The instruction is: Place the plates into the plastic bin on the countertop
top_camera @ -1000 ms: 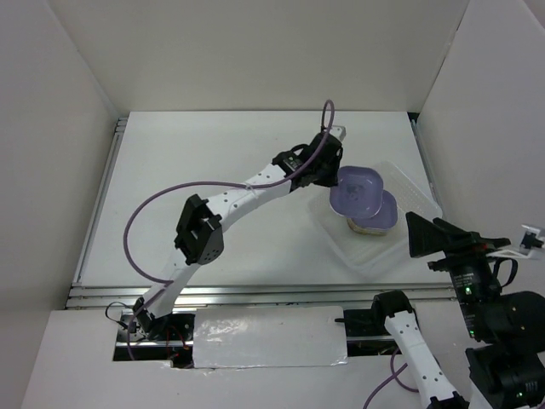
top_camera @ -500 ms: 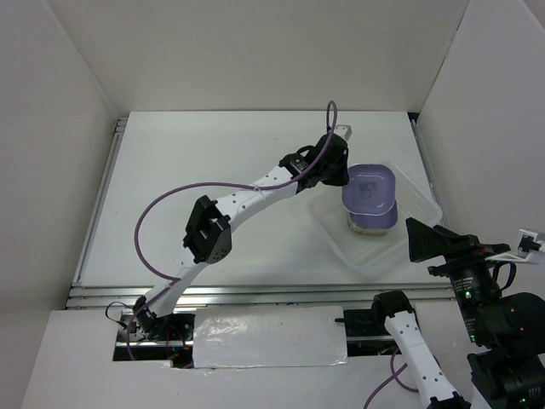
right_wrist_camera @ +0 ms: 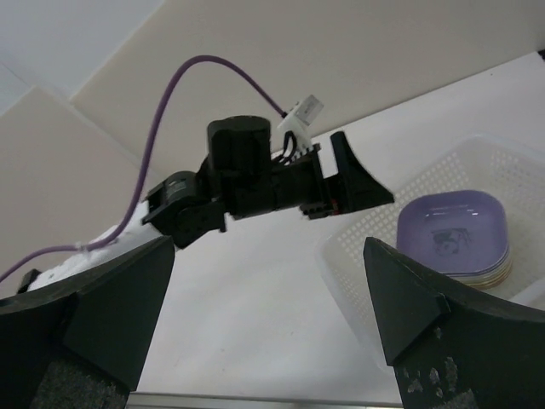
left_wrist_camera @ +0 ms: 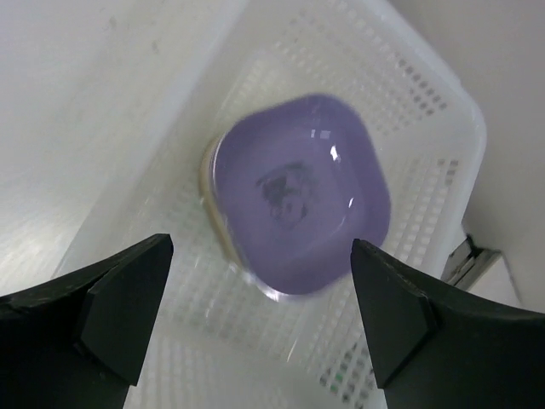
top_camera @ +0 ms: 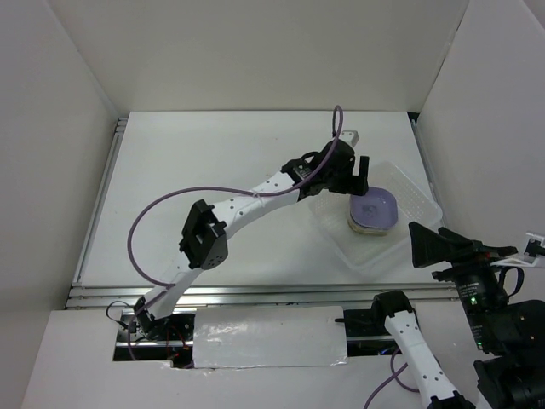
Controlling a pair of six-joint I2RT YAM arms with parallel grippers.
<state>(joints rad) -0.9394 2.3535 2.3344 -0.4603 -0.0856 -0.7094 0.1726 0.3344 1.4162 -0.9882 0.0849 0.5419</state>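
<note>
A stack of plates (top_camera: 373,213) with a purple one on top (left_wrist_camera: 298,192) (right_wrist_camera: 453,233) rests inside the plastic bin (top_camera: 409,192) (left_wrist_camera: 426,94) (right_wrist_camera: 375,256) at the right of the countertop (top_camera: 213,179). Cream plate edges show under the purple one. My left gripper (top_camera: 356,175) (left_wrist_camera: 260,324) hovers just above the stack's left side, open, with nothing between its fingers. My right gripper (right_wrist_camera: 272,315) is open and empty near the table's front right edge, its black fingers (top_camera: 434,243) pointing toward the bin.
White walls enclose the countertop on three sides. Metal rails (top_camera: 255,294) run along the front edge and the left edge (top_camera: 102,196). A purple cable (top_camera: 162,209) loops off the left arm.
My left gripper carried the purple plate right over the stack, opened and let it go; the plate now lies on top of the stack. The right arm barely moved.
</note>
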